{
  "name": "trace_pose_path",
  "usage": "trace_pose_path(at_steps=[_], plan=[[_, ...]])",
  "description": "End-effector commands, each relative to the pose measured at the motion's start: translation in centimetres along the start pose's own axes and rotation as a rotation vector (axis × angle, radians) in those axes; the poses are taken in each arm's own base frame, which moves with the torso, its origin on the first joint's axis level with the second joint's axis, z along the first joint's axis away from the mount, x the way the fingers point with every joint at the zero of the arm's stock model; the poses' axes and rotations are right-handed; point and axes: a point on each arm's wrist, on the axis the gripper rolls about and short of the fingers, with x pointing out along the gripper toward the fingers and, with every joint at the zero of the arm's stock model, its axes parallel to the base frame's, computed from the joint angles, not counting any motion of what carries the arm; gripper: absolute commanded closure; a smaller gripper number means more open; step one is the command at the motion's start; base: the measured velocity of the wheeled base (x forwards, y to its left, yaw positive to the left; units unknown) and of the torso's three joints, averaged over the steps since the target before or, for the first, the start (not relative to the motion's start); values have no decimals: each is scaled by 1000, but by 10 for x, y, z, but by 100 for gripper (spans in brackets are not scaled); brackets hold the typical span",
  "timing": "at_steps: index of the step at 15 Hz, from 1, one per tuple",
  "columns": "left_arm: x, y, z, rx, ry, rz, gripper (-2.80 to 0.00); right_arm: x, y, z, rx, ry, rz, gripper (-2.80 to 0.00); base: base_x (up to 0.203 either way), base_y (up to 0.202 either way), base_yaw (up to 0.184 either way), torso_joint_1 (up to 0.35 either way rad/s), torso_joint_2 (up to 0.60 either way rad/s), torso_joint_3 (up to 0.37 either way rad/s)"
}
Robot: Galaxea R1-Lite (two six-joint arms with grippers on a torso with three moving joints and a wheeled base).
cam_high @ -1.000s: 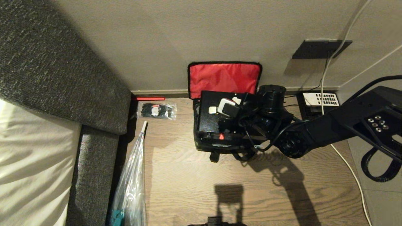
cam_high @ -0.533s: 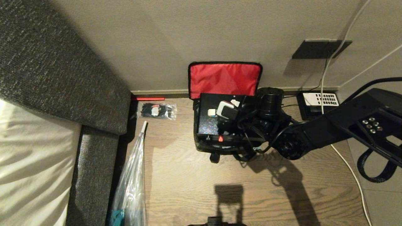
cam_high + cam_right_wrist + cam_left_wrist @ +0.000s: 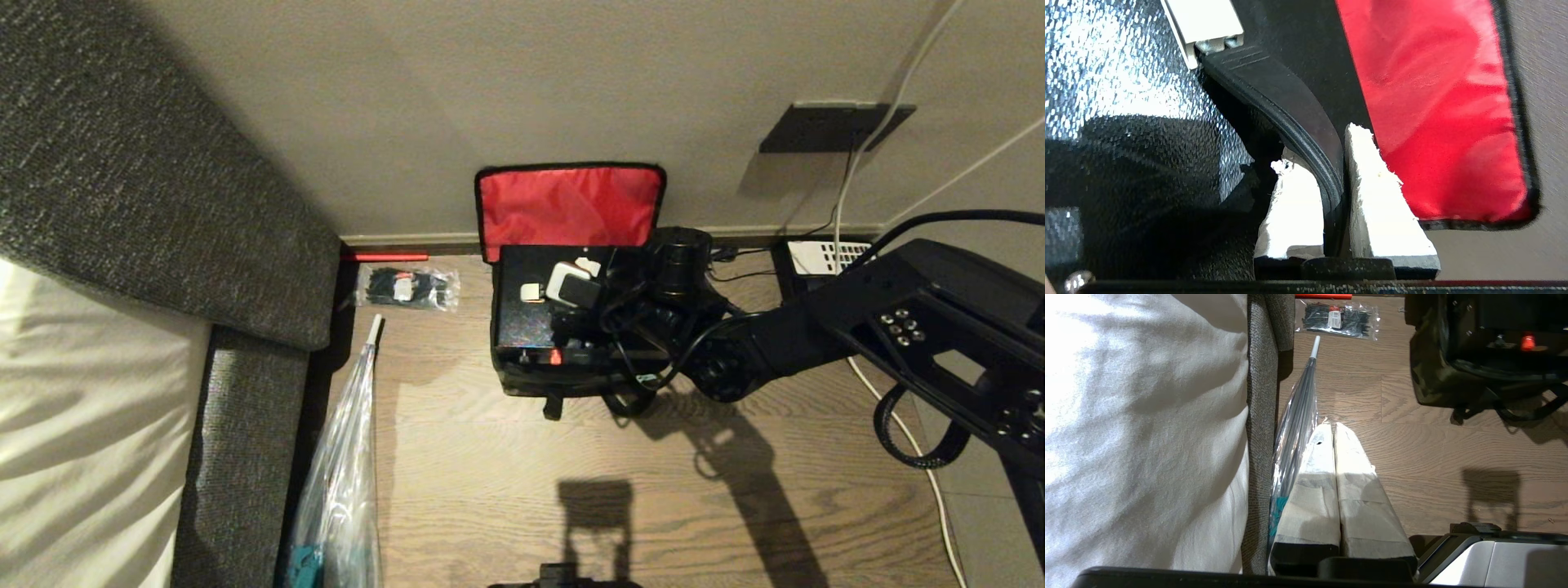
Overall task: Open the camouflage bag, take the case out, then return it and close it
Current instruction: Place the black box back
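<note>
1. While clenched on the handle (image 3: 1306,118), right pincer (image 3: 1331,183) sits over the case (image 3: 531,314).
2. Case inside camouflage bag (image 3: 1433,375), red lid (image 3: 569,204) open at 12 o'clock.
3. Left pincer (image 3: 1336,473) closed, empty, parked.

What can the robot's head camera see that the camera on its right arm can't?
Only the head view shows the whole scene: the camouflage bag on the wooden floor, the sofa, a packet of cable ties and the telephone.

Only the right wrist view shows the right claw shut on the case's handle, with a pad on each side.

Both show the case and the bag's red-lined lid standing open.
</note>
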Motion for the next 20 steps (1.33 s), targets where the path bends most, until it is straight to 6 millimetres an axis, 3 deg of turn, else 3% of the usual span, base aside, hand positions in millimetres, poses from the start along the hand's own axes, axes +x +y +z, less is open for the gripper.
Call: trace_pose_path(at_steps=[1,3,8,14,20], plan=[[0,0,0,0,0,1,0,10,6,-2,26,1,0,0,0,0,0,0,0,0],[0,0,0,0,1,1,0,10,7,-2,29,4,15,0,0,0,0,0,0,0],[0,0,0,0,-2,1,0,17,36,-16,38,15,77,0,0,0,0,0,0,0],[0,0,0,0,1,1,0,34,48,-37,-2,24,46,0,0,0,0,0,0,0],[0,0,0,0,5,1,0,40,74,-53,1,48,107,0,0,0,0,0,0,0]])
